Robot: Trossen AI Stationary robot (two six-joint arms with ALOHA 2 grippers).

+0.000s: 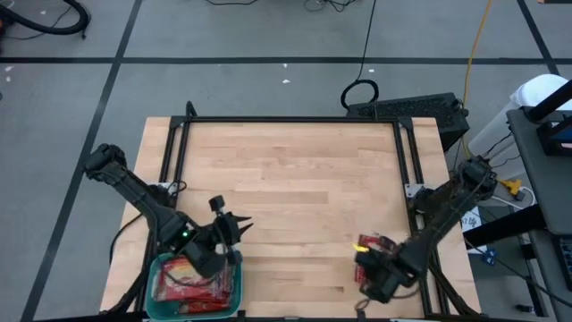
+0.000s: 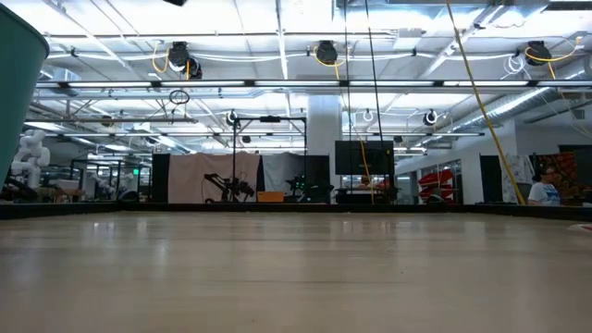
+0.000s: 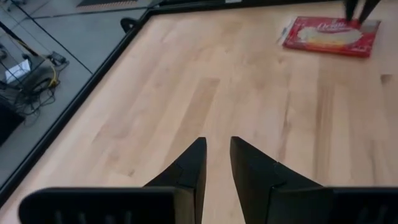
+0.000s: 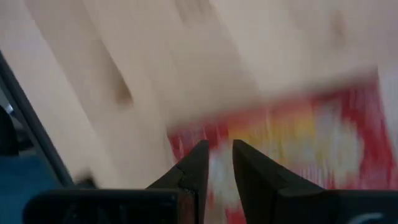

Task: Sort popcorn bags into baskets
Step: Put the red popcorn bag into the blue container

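Observation:
A teal basket (image 1: 238, 284) stands at the table's near left corner with red popcorn bags (image 1: 188, 279) piled inside; its wall (image 2: 17, 83) shows at the low view's edge. My left gripper (image 1: 243, 224) (image 3: 218, 140) hangs just past the basket's far right corner, over bare wood. Its fingers are a narrow gap apart with nothing between them. One red and yellow popcorn bag (image 1: 375, 243) (image 3: 329, 34) (image 4: 298, 137) lies flat near the table's near right corner. My right gripper (image 1: 368, 258) (image 4: 219, 144) points down over it, fingers also a narrow gap apart. My right gripper comes at the lone popcorn bag from above, its fingertips (image 3: 354, 7) standing at one corner of the bag (image 3: 367, 25). The wrist view is blurred, so I cannot tell whether they touch it. The bag lies flat on the wood.
Black frame rails (image 1: 286, 120) run along the table's far, left and right sides. A black box (image 1: 411, 107) sits beyond the far right corner. Bare wood (image 1: 295, 197) fills the middle and far part of the table.

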